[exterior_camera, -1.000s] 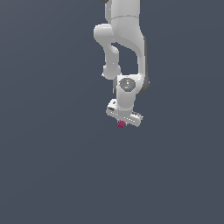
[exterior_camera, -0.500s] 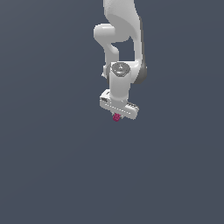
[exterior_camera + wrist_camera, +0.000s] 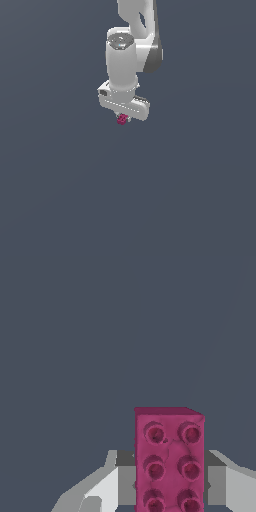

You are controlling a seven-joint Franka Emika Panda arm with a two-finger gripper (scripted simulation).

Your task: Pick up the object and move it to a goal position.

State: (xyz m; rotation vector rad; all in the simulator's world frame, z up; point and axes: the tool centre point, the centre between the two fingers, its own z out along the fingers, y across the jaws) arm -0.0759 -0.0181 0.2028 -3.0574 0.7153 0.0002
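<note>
End effector (image 3: 123,119), brick (image 3: 122,119): higher than before.

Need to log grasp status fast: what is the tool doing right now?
Tool: closed on the magenta-pink studded block, which sits clamped between its fingers.

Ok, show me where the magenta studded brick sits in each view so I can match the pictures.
Exterior view: the magenta studded brick is a tiny speck just under the white gripper, upper middle of the picture.
Wrist view: the brick fills the lower centre-right, studs facing the camera, between the grey pads.
Shared landmark: the gripper clamping it.
</note>
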